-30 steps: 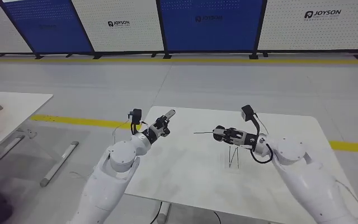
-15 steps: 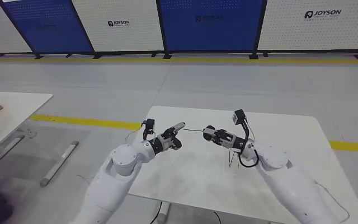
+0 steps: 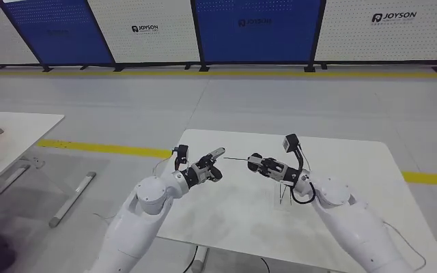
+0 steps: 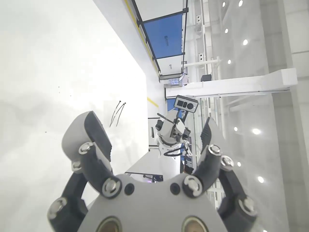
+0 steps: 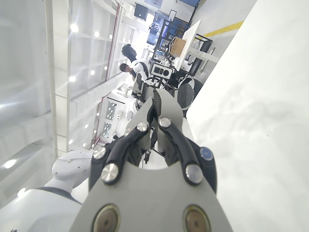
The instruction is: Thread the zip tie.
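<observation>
My right gripper is shut on a thin black zip tie, which sticks out level toward the other arm above the white table. My left gripper hovers open just beyond the tie's free end, facing it, with nothing between its fingers. In the left wrist view the open gripper frames the right gripper and the tie pointing at it. In the right wrist view the gripper has its jaws pressed together.
Several spare zip ties lie on the table below the right arm; in the left wrist view the spare ties lie well inside the table's edge. A yellow floor line runs behind the table.
Since a second ago both arms have swung inward, bringing the left gripper and the tie's free end close together. Over the last half second nothing has visibly moved.
</observation>
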Motion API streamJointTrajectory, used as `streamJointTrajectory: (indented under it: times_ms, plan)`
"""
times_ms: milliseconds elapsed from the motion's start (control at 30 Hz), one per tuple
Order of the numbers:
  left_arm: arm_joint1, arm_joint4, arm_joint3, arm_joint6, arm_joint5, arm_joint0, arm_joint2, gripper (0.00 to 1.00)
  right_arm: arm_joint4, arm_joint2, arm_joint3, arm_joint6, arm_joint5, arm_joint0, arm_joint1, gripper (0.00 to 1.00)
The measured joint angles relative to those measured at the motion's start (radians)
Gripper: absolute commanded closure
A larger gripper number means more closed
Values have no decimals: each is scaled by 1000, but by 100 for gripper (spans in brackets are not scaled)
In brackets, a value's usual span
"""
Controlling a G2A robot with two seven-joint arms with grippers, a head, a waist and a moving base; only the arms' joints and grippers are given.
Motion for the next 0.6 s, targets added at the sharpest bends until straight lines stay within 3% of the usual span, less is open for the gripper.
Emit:
streamJointTrajectory:
  times_ms: [400, 600]
  plan:
    - [0, -3, 5, -1, -15, 3, 5, 0, 0, 2, -5, -8, 0, -6, 0, 100]
    - [5, 8, 36, -100, -57, -2, 38, 0, -20, 19, -26, -70, -19, -44, -7, 100]
